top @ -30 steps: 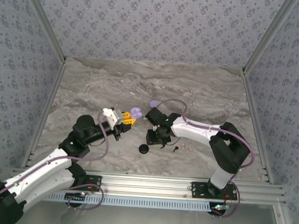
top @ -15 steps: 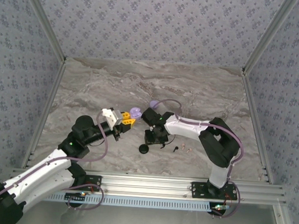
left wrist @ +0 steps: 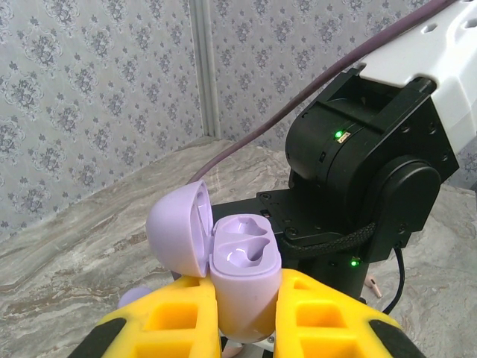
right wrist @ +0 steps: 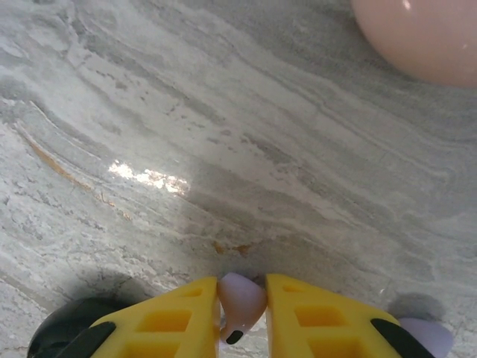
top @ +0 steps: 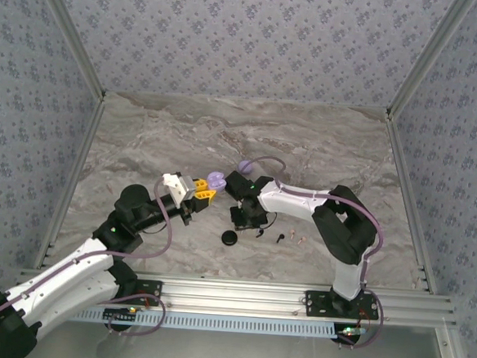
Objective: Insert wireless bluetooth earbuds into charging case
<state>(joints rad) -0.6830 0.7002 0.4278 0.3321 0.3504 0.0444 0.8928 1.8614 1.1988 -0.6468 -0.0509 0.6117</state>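
Closing over the last second, right gripper (right wrist: 242,289) now pinches a lilac earbud (right wrist: 241,307) low over the marble table (right wrist: 223,112), around 5 o'clock from the open lilac charging case (left wrist: 244,272) clamped in left gripper (left wrist: 247,317), so pick looks done, insertion next.

The charging case (left wrist: 244,257) was lilac; the left pincer (left wrist: 246,302) flanking the case was yellow; behind the case, the wall (left wrist: 89,97) bore a grey floral print; the desk (left wrist: 89,246) was grey-veined marble; the earbud (right wrist: 240,300) was lilac.
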